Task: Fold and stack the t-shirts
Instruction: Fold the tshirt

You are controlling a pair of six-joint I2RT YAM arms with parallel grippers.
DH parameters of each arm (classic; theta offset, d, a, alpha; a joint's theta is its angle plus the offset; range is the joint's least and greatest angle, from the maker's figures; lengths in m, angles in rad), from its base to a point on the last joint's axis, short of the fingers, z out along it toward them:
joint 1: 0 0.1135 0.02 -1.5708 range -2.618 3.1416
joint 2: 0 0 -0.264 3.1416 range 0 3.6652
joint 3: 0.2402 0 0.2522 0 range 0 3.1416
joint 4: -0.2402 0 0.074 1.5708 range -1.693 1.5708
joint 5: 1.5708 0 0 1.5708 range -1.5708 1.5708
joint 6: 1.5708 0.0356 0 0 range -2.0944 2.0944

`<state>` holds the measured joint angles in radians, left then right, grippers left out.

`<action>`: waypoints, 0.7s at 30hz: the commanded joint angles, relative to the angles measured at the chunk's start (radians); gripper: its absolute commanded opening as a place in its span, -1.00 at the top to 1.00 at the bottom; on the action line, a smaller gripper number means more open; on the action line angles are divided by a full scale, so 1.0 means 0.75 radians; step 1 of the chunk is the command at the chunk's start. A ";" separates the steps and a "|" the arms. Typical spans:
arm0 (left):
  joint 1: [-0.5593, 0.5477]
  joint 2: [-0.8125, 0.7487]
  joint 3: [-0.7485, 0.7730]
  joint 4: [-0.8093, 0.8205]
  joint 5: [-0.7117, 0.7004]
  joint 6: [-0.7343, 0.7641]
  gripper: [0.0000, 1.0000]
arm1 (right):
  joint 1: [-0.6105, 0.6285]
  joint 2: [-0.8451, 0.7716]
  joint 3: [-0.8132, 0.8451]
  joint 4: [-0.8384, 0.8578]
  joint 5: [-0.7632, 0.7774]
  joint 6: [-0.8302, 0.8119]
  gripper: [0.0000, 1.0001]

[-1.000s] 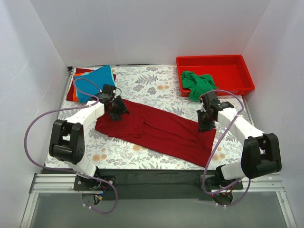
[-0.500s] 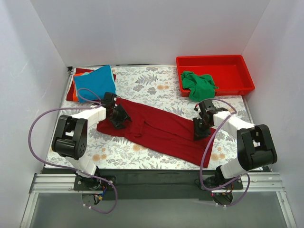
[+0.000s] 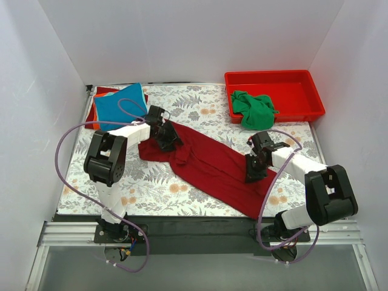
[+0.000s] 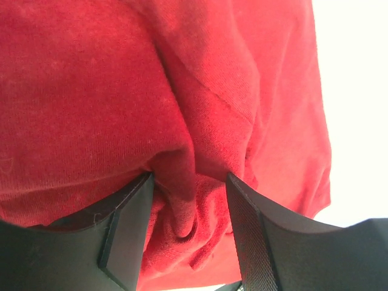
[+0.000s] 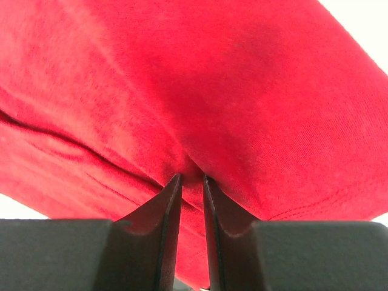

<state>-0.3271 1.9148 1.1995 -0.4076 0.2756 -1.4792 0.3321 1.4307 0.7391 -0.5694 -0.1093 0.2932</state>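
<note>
The large dark red t-shirt (image 3: 212,168) lies diagonally across the floral table cloth, bunched at its far-left end. My left gripper (image 3: 168,138) is at that end, and its jaws (image 4: 189,182) are shut on a thick bunch of the red cloth (image 4: 91,91). My right gripper (image 3: 253,170) is at the shirt's right edge, its jaws (image 5: 192,179) pinched on a fold of the cloth (image 5: 212,79). The bright blue t-shirt (image 3: 121,104) lies on orange and red ones (image 3: 95,115) at the far left corner. The green t-shirt (image 3: 253,109) hangs over the tray's front rim.
The rigid red plastic tray (image 3: 285,82) stands at the far right corner. White walls close in the table on the left, back and right. The floral table cloth (image 3: 151,188) shows bare in front of the red shirt and at the back middle.
My left gripper has moved right and away, dragging the shirt's left end towards the middle. My right gripper has shifted slightly left and nearer. The shirt is now shorter and more bunched.
</note>
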 commanded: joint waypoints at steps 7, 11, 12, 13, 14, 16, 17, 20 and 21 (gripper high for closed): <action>-0.061 0.398 0.333 -0.146 -0.093 0.227 -0.01 | 0.124 -0.003 -0.096 -0.141 -0.051 0.098 0.45; -0.059 0.590 0.613 -0.346 -0.203 0.344 -0.01 | 0.171 0.011 -0.084 -0.141 -0.065 0.122 0.45; -0.057 0.619 0.666 -0.387 -0.228 0.368 -0.01 | 0.193 0.019 -0.077 -0.139 -0.069 0.129 0.46; -0.055 0.643 0.768 -0.448 -0.249 0.403 -0.01 | 0.205 0.023 -0.065 -0.141 -0.071 0.141 0.45; -0.045 0.674 0.803 -0.473 -0.275 0.418 -0.01 | 0.234 0.033 -0.055 -0.141 -0.075 0.149 0.45; -0.028 0.687 0.867 -0.497 -0.284 0.434 -0.01 | 0.263 0.039 -0.037 -0.139 -0.081 0.165 0.46; -0.016 0.689 0.883 -0.498 -0.284 0.444 -0.01 | 0.279 0.050 -0.030 -0.139 -0.083 0.184 0.46; 0.035 0.701 0.943 -0.506 -0.276 0.453 -0.01 | 0.347 0.072 -0.008 -0.137 -0.085 0.216 0.46; 0.062 0.709 0.965 -0.512 -0.269 0.453 -0.01 | 0.385 0.078 0.000 -0.135 -0.087 0.225 0.46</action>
<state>-0.3588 2.3516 1.9240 -0.6968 0.2581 -1.2228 0.5644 1.4487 0.7414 -0.6388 -0.1654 0.4221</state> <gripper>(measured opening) 0.501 0.272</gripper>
